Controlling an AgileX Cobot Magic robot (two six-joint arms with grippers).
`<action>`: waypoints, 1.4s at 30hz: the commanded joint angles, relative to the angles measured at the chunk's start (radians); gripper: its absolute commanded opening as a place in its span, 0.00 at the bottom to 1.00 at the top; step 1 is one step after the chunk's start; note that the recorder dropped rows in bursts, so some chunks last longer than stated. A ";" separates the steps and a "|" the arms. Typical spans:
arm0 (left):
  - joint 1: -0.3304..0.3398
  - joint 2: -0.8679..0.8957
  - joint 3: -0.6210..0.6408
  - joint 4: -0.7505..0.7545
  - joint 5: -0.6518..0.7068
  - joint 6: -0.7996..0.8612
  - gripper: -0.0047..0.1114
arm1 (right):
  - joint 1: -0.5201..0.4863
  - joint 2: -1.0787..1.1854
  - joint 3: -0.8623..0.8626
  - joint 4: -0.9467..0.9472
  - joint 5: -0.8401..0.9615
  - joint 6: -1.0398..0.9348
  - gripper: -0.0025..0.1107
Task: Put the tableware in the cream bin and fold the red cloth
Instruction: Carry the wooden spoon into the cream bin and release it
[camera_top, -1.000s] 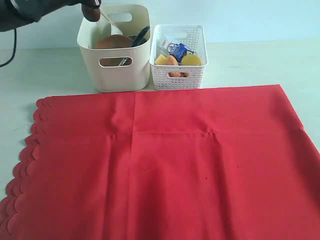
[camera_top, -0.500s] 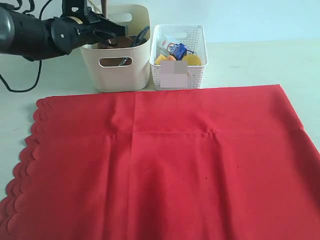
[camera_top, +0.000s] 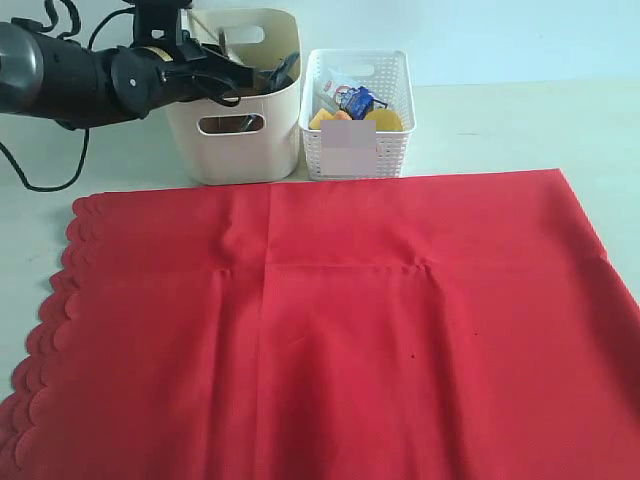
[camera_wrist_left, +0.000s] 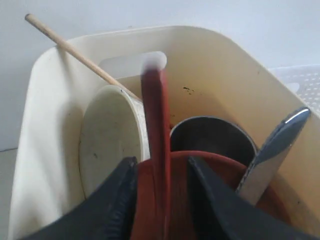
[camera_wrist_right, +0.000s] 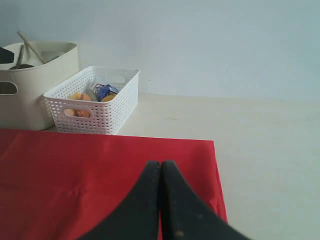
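Note:
My left gripper (camera_top: 225, 78) reaches over the left rim of the cream bin (camera_top: 235, 150). In the left wrist view its jaws (camera_wrist_left: 161, 160) stand open on either side of a red-brown upright handle, the wooden spoon (camera_wrist_left: 156, 125), with a gap on each side. Around it in the bin are the white bowl (camera_wrist_left: 110, 137) on its side, the steel cup (camera_wrist_left: 212, 135), the brown plate (camera_wrist_left: 227, 172), the metal knife (camera_wrist_left: 272, 150) and a chopstick (camera_wrist_left: 75, 52). The red cloth (camera_top: 330, 320) lies spread flat. My right gripper (camera_wrist_right: 160, 165) is shut and empty over the cloth's corner (camera_wrist_right: 195, 165).
A white lattice basket (camera_top: 357, 135) with food and a milk carton (camera_top: 352, 100) stands right of the cream bin. The cloth's scalloped edge (camera_top: 50, 310) is at the left. Bare table (camera_top: 520, 120) lies behind the cloth.
My left arm has swung down from above the bin and now reaches in over its left rim. The cloth and the basket have not moved.

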 joint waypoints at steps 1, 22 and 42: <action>0.003 -0.034 0.004 0.000 0.057 -0.005 0.53 | -0.005 -0.006 0.005 -0.002 -0.006 -0.005 0.02; 0.003 -0.466 0.004 0.000 0.849 0.000 0.54 | -0.005 -0.006 0.005 -0.002 -0.006 -0.005 0.02; 0.003 -0.844 0.317 0.070 1.065 -0.081 0.54 | -0.005 -0.006 0.005 -0.002 -0.006 -0.005 0.02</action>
